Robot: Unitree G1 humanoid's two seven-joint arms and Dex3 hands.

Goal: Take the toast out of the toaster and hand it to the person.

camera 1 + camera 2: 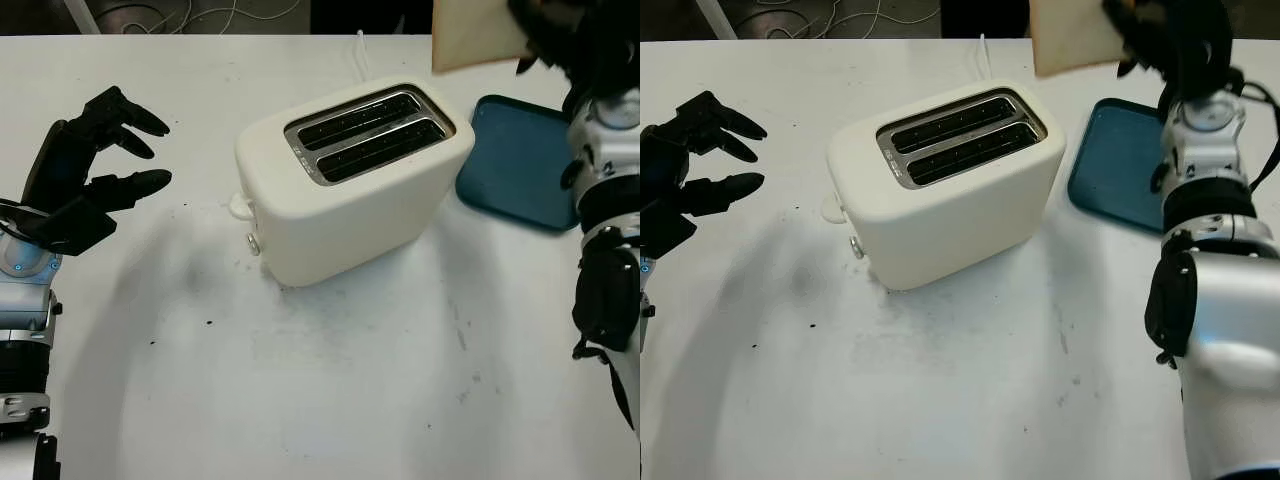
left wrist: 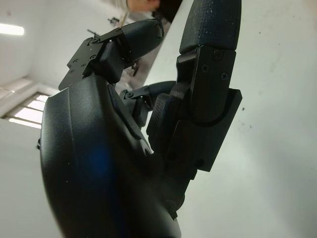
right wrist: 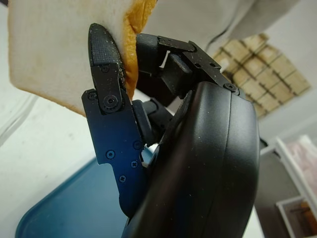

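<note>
Pale toast is pinched at its edge by the right robot hand, up beyond the toaster. It looks light and crumbly, so a gentle grip suits. Left robot hand is open over the worktop.

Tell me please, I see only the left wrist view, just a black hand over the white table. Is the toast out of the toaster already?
Observer: Yes. The right hand holds the toast up, beyond the toaster.
Operator: Are both slots empty?
Observer: Both slots look empty in the head views.
Operator: Where does my left hand stand?
Observer: The left hand is open, over the table left of the toaster, not touching it.
Operator: Anything else near?
Observer: A blue tray lies right of the toaster.
</note>
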